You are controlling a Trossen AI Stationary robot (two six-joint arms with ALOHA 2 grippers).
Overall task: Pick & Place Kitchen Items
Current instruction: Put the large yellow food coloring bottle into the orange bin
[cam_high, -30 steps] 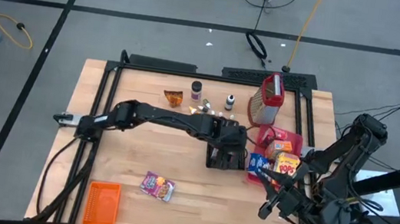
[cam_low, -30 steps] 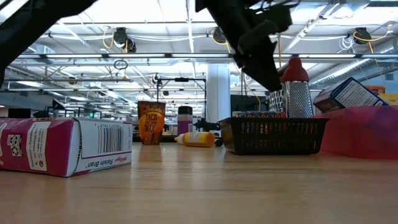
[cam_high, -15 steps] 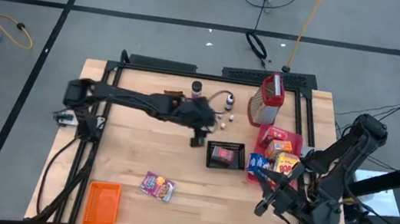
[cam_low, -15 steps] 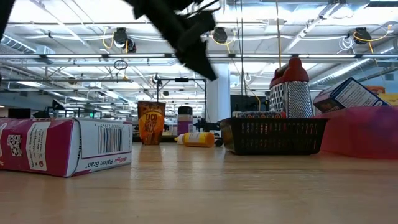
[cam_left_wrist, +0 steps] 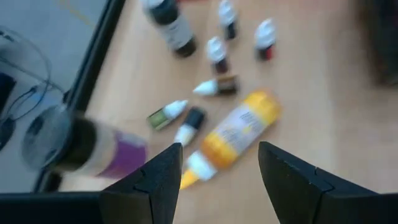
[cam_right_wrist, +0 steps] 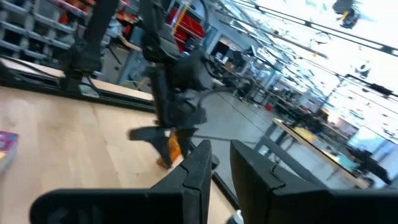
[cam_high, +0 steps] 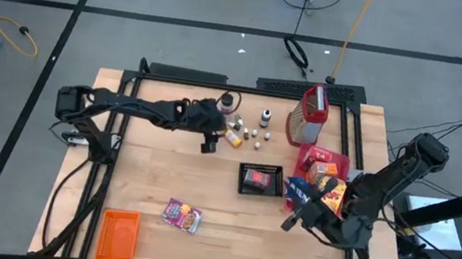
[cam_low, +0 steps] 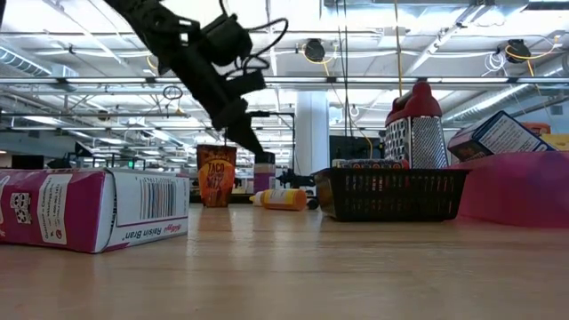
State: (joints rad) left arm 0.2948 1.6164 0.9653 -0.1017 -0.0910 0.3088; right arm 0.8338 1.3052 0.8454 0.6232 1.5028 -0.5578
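My left gripper [cam_high: 207, 147] [cam_low: 252, 147] hangs open and empty over the far middle of the table. Its fingers slant down above a yellow bottle [cam_left_wrist: 239, 134] [cam_high: 232, 135] that lies on its side among several tiny bottles [cam_high: 253, 135]. A dark jar [cam_high: 227, 103] and a taco packet [cam_low: 216, 175] stand nearby. A purple box [cam_high: 181, 215] lies flat near the front. My right gripper [cam_high: 287, 224] [cam_right_wrist: 219, 149] is shut with nothing in it. It is held level in the air at the near right, beside the red tray [cam_high: 313, 154] of boxes.
A black mesh basket [cam_high: 261, 179] with a red item inside sits mid-table, left of the tray. A metal grater [cam_high: 309, 115] stands at the far right. An orange crate [cam_high: 119, 234] lies at the near left corner. Bare wood shows between the purple box and the basket.
My left gripper has swung from over the black basket toward the table's far left and now hangs at about the same height, above the yellow bottle, its fingers still apart. My right gripper has sunk a little and drifted toward the table's left.
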